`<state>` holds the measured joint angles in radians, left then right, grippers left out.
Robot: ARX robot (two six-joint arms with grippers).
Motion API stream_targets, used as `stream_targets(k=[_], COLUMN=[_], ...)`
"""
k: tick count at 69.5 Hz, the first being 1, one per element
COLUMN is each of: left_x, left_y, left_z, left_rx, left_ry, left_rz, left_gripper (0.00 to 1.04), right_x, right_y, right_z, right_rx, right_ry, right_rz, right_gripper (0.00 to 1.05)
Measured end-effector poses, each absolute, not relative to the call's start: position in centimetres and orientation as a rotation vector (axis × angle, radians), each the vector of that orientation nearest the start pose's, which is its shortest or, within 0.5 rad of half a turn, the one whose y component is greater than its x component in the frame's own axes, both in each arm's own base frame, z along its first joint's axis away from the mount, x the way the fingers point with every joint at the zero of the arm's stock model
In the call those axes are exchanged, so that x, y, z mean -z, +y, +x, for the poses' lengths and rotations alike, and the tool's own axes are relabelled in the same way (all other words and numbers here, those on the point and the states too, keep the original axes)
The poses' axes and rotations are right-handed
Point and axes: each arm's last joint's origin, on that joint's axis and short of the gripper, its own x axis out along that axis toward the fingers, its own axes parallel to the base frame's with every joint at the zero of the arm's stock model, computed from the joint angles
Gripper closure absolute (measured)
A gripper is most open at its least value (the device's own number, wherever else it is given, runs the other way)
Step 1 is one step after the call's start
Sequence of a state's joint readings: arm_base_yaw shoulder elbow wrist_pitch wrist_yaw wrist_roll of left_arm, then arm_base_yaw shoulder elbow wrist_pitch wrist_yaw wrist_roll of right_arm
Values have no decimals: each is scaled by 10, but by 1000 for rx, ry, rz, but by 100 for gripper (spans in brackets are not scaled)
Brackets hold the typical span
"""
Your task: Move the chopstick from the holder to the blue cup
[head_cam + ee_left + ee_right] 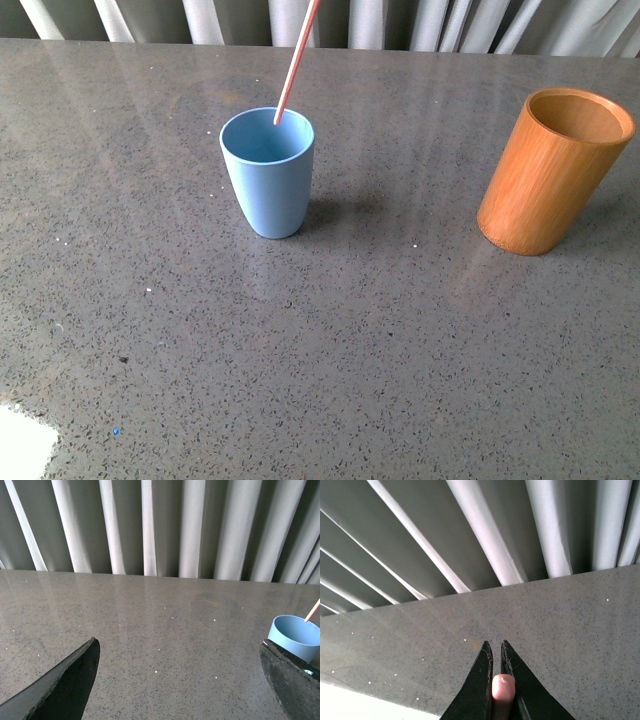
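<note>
The light blue cup (pixel 267 185) stands upright left of centre on the grey table. A pinkish-red chopstick (pixel 297 60) slants down from above, its lower end inside the cup's mouth. The orange-brown holder (pixel 553 170) stands at the right, looking empty. My right gripper (pixel 496 652) is shut on the chopstick's top end (pixel 503 689); it is out of the front view. My left gripper (pixel 177 652) is open and empty, low over the table, with the blue cup (pixel 297 636) and a bit of the chopstick (pixel 313 611) beside one finger.
Grey speckled tabletop (pixel 330 340) with a pleated grey curtain (pixel 200 18) behind its far edge. A white patch (pixel 22 440) lies at the near left corner.
</note>
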<state>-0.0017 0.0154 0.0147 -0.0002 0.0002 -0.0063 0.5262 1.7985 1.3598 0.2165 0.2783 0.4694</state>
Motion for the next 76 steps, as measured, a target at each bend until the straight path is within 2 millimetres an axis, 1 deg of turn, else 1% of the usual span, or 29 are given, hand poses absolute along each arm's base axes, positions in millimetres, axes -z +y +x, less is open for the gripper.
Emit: stream_targets(k=[11, 21, 26, 35, 53, 54, 55, 58, 65, 67, 76], left_x=[-167, -167, -167, -167, -167, -167, -167, -167, -167, -167, -167], left_y=[0, 0, 0, 0, 0, 0, 0, 0, 0, 0, 0], left_z=[98, 98, 98, 98, 98, 98, 98, 98, 98, 98, 98], left_rx=[2, 2, 2, 2, 2, 2, 2, 2, 2, 2, 2], left_ry=[1, 1, 1, 1, 1, 1, 1, 1, 1, 1, 1], left_rz=[-6, -6, -6, -6, -6, -6, -6, -6, -6, -6, -6], left_gripper=[9, 9, 9, 9, 9, 9, 9, 9, 9, 9, 9], right_x=[-274, -255, -249, -244, -228, -228, -226, -222, -215, -214, -216], right_y=[220, 234, 240, 244, 245, 245, 245, 245, 244, 243, 238], right_z=[371, 371, 370, 367, 360, 360, 359, 357, 354, 353, 347], right_rx=[-203, -213, -222, -230, -222, -223, -223, -224, -224, -224, -230], right_ry=[289, 328, 338, 351, 386, 389, 392, 402, 419, 422, 421], right_rz=[332, 285, 274, 262, 238, 237, 236, 230, 222, 221, 225], right_gripper=[103, 103, 103, 103, 102, 101, 97, 85, 67, 60, 37])
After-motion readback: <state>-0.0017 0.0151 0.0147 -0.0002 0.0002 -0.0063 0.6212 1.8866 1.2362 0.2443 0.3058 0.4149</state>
